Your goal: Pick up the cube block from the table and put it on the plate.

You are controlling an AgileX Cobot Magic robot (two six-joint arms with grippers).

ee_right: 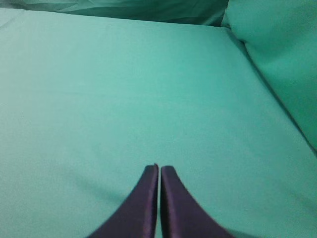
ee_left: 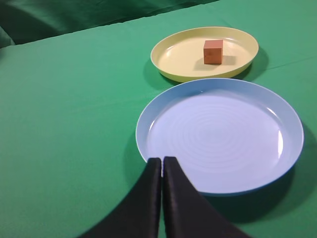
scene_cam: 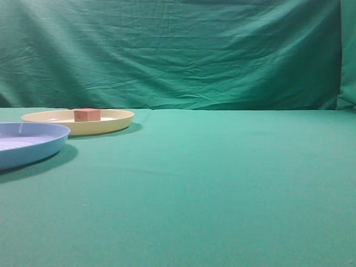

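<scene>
The cube block [scene_cam: 87, 114] sits inside the cream plate [scene_cam: 119, 122] at the far left of the green table [scene_cam: 222, 178]. The left wrist view shows the cube block [ee_left: 213, 51] resting right of centre in the cream plate [ee_left: 173, 54]. My left gripper [ee_left: 162, 161] is shut and empty, its tips over the near rim of the light blue plate, well short of the cube. My right gripper [ee_right: 159, 168] is shut and empty above bare green cloth. Neither gripper shows in the exterior view.
A light blue ridged plate [scene_cam: 33, 149] lies at the left edge, just in front of the cream plate; it also shows in the left wrist view [ee_left: 277, 163]. A wrinkled green backdrop [scene_cam: 178, 50] hangs behind the table.
</scene>
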